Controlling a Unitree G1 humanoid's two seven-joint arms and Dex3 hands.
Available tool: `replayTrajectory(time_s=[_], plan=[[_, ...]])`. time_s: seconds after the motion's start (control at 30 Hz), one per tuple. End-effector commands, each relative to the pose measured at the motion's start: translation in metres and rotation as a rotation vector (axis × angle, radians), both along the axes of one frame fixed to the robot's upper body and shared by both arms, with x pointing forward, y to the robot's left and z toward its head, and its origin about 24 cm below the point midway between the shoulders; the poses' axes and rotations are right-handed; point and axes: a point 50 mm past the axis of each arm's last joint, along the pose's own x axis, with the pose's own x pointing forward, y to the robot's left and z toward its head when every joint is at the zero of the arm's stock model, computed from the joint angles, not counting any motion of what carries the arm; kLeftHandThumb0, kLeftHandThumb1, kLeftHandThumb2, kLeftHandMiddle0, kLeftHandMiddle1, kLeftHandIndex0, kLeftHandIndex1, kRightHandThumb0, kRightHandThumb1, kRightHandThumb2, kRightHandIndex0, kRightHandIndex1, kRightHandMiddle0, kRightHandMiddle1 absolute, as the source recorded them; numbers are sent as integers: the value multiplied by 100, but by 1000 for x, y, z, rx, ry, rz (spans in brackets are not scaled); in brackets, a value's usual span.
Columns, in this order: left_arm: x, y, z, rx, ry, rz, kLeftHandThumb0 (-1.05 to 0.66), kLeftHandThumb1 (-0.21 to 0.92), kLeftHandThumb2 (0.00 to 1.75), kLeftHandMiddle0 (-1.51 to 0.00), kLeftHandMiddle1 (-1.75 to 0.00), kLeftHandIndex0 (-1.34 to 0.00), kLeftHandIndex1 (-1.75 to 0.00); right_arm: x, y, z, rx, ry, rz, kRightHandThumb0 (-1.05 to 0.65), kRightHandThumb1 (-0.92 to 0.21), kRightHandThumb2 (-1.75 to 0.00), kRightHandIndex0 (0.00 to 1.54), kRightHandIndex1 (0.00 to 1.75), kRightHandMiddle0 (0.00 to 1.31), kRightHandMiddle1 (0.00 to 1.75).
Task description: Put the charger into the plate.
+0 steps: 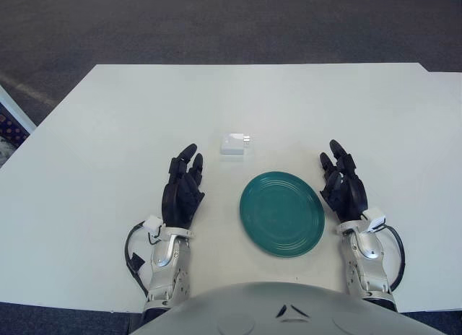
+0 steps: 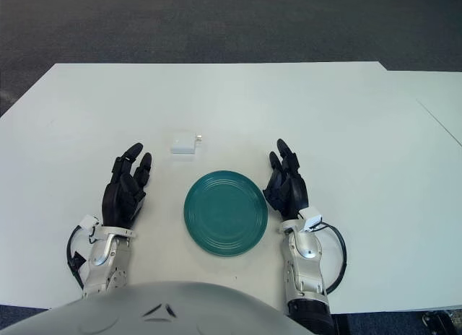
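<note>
- Two hands flank a teal plate (image 1: 281, 213) on a white table (image 1: 108, 133); the plate sits near the table's near edge, with bare tabletop running wide toward 12 o'clock up to the far edge, where dark carpet (image 1: 216, 24) begins.
- One white charger (image 1: 233, 144) lies flat on the table at about 11 o'clock from the plate, apart from its rim, with its metal prongs pointing toward 3 o'clock. It is not in the plate.
- No brand, label or writing can be read on the charger, the plate or the hands.
- The left hand (image 1: 182, 190) shows at 9 o'clock from the plate, palm turned inward, its dark fingers (image 1: 189, 156) extended toward 12 o'clock and loosely spread, holding nothing. The charger lies at about 3 o'clock from its fingertips, with a gap of bare table between.
- The right hand (image 1: 343, 185) shows at 3 o'clock from the plate, just beside its rim, fingers likewise straight and relaxed, gripping nothing.
- Both silver forearms run back toward 6 o'clock, each with a looped black cable (image 1: 133, 255) at the wrist.
</note>
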Motion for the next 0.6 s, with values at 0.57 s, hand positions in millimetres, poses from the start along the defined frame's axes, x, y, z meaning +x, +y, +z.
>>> replayTrajectory(time_s=[0.57], plan=[[43, 12, 73, 534, -189, 71, -94, 92, 93, -16, 0, 0, -52, -16, 1, -34, 33, 210, -26, -85, -92, -98, 17, 1, 0, 35]])
